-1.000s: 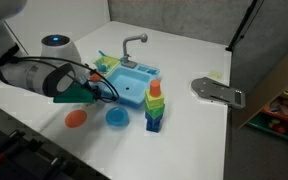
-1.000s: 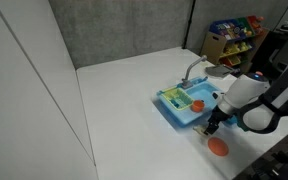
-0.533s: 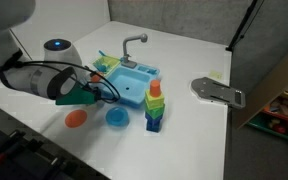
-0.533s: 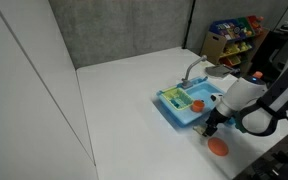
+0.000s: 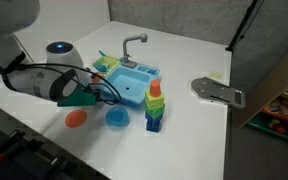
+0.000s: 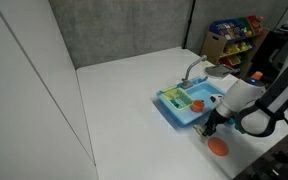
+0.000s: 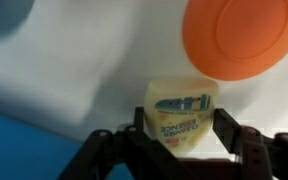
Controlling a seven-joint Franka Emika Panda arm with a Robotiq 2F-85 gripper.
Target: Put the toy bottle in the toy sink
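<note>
The toy bottle, pale yellow with a printed label, sits between my gripper's two black fingers, which press on its sides. The white tabletop lies behind it. In both exterior views the gripper hangs just beside the near edge of the light blue toy sink, and in the second the bottle shows between the fingers. The sink has a grey curved faucet and a side rack of colourful dishes.
An orange disc plate and a round blue plate lie in front of the sink. Stacked colourful cups stand to its side. A grey flat device lies near the table's far edge.
The arm has moved down slightly. The bottle stays between the fingers.
</note>
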